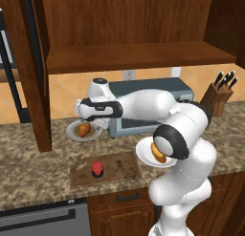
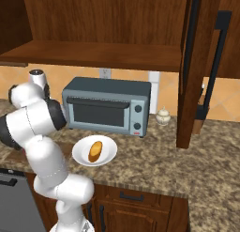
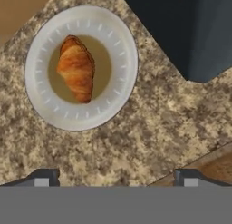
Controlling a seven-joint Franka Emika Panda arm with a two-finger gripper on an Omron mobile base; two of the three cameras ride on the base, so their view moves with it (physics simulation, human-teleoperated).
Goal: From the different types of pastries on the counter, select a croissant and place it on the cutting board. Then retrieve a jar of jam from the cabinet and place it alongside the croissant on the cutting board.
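— Where is the arm reaching right now?

— It is stretching out to the left, over the counter (image 1: pixel 33 149), and the gripper (image 1: pixel 84 116) is hanging above a white plate (image 1: pixel 72 133) just beside the toaster oven (image 1: pixel 158 94). The croissant (image 1: pixel 85 129) is lying on that plate, untouched.

— Are the fingers closing on it?

— No. Looking down from the hand, the two fingertips (image 3: pixel 43 177) are standing wide apart, with nothing between them. The croissant (image 3: pixel 76 68) is sitting in the middle of the plate (image 3: pixel 120 85), ahead of the tips, and a dark corner of the oven (image 3: pixel 195 32) is showing to one side.

— And the cutting board?

— The cutting board (image 1: pixel 119 166) is lying near the front edge of the counter, in front of the plate. The jar of jam (image 1: pixel 97 169) is standing on it, upright, towards its left half.

— What about the other pastry?

— The longer golden pastry (image 2: pixel 95 151) is resting on a second white plate (image 2: pixel 110 144), in front of the toaster oven. The cabinet (image 1: pixel 139 56) shelf is hanging over all of it, and a knife block (image 1: pixel 217 97) is standing at the far right.
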